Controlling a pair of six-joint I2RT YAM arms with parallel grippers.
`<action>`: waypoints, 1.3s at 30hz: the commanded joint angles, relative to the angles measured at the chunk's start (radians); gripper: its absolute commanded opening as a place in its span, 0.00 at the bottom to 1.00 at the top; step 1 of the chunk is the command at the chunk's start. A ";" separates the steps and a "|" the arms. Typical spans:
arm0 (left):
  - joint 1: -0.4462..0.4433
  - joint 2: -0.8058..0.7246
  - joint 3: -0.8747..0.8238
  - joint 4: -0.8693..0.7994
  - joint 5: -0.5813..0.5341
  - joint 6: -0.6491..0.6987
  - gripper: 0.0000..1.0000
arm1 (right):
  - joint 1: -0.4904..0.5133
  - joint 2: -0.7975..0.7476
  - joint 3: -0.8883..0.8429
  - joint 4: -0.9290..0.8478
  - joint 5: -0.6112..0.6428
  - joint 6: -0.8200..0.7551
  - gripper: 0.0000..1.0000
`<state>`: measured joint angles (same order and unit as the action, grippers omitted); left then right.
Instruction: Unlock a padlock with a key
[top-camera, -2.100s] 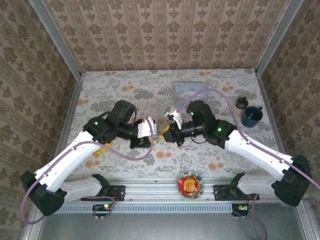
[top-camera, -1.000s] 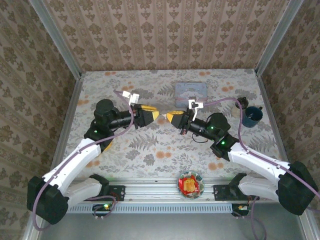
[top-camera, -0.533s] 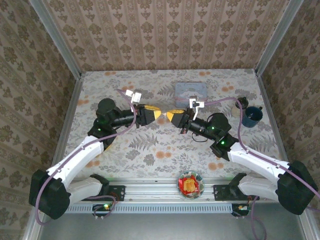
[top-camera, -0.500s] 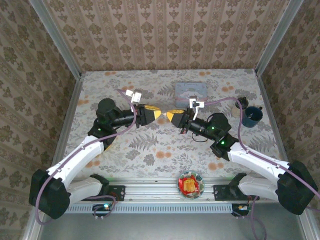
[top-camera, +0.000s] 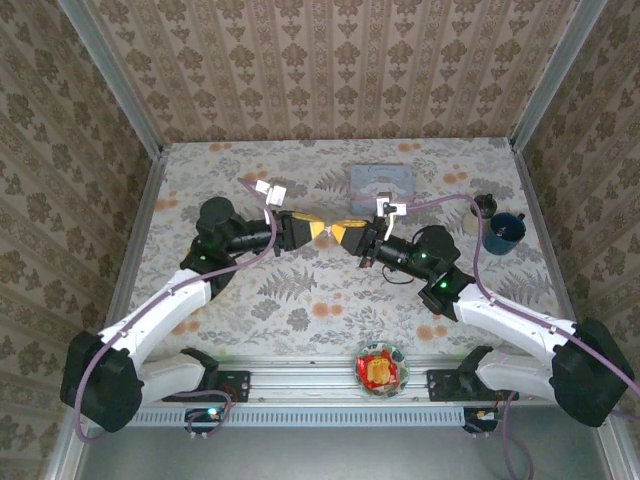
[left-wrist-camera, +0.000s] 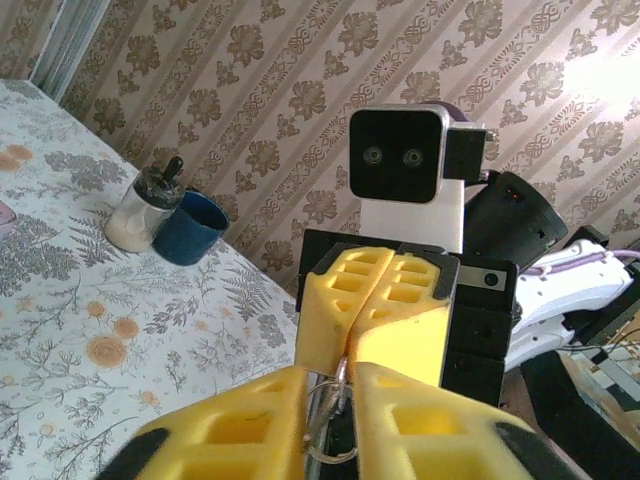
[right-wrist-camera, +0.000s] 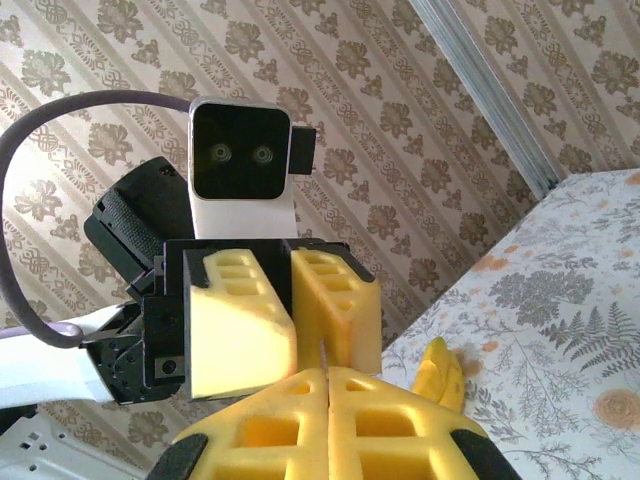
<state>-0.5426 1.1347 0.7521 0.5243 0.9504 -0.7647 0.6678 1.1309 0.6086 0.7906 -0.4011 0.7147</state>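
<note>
While aloft between left fingers (left-wrist-camera: 240, 425), key's thin metal rings, key itself in right gripper (left-wrist-camera: 349, 340).

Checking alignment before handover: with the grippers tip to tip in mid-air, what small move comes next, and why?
Probably close the left gripper on the key's rings, then open the right gripper. It is shut on a thin metal sliver, likely the key, whose rings are between the left fingers. The key is changing grippers, so go slowly.

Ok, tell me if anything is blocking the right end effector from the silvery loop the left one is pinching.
Nothing visible does. The left end effector pinches the silvery loop, and the right end effector, fingers together on a thin metal sliver, meets it tip to tip; that sliver alone bridges the gap.
</note>
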 joint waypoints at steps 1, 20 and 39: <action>-0.005 -0.001 -0.005 0.038 0.040 -0.007 0.08 | 0.007 0.003 0.028 0.036 -0.005 0.002 0.00; -0.051 -0.104 0.273 -0.847 0.030 0.614 0.00 | 0.007 -0.154 0.046 -0.329 -0.104 -0.267 0.44; -0.123 -0.108 0.342 -0.993 -0.033 0.740 0.00 | 0.037 -0.120 0.071 -0.259 -0.289 -0.276 0.37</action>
<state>-0.6617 1.0386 1.0698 -0.4522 0.9298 -0.0551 0.6968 1.0195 0.6525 0.4908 -0.6456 0.4477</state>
